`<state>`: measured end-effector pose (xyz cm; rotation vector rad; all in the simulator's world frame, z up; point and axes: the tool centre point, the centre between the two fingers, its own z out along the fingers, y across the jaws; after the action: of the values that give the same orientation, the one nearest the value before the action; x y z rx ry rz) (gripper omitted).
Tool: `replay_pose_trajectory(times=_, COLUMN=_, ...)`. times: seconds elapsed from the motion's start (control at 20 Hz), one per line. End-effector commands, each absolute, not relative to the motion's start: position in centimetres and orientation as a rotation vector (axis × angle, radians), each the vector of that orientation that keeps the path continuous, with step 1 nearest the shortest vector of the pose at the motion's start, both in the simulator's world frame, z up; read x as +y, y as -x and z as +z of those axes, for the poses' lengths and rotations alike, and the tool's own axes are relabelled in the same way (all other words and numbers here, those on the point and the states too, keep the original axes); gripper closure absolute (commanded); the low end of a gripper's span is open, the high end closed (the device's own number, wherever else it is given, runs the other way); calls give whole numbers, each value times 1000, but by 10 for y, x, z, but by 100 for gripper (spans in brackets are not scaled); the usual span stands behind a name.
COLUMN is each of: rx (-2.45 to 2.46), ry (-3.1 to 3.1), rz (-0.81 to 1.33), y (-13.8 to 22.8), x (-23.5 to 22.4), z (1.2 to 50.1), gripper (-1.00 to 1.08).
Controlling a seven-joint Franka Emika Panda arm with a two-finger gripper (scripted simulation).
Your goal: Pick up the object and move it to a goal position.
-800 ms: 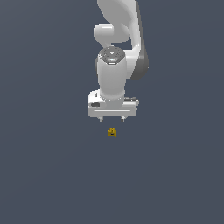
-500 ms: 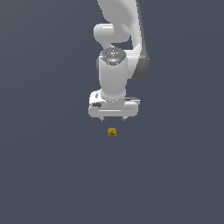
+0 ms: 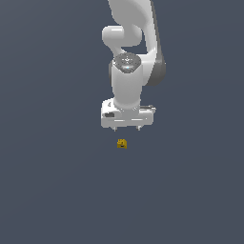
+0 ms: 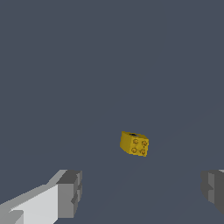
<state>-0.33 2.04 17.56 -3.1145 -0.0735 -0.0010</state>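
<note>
The object [image 3: 122,143] is a tiny mustard-yellow block with darker round marks, lying on the dark grey floor. It also shows in the wrist view [image 4: 134,143], between and beyond the two fingers. My white gripper [image 3: 127,128] hangs just above the object, pointing down, slightly toward the exterior view's right of it. Its jaws stand wide apart and hold nothing. In the wrist view one grey fingertip [image 4: 70,193] and the other fingertip [image 4: 213,189] frame the block, which is clear of both.
The white arm [image 3: 131,52] rises from the gripper to the top of the exterior view. A plain dark grey floor [image 3: 57,190] surrounds the block.
The arm's wrist has turned a little and the gripper has shifted slightly. The block has not moved.
</note>
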Motion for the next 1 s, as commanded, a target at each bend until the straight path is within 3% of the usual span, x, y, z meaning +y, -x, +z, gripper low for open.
replay_pose_trajectory(times=0.0, rx=-74, ry=3114, rz=-1, y=3, x=20, z=176, gripper=-92)
replay_pose_trajectory(times=0.95, rx=-500, ry=3091, rz=2, y=5, x=13, z=154, gripper=-92)
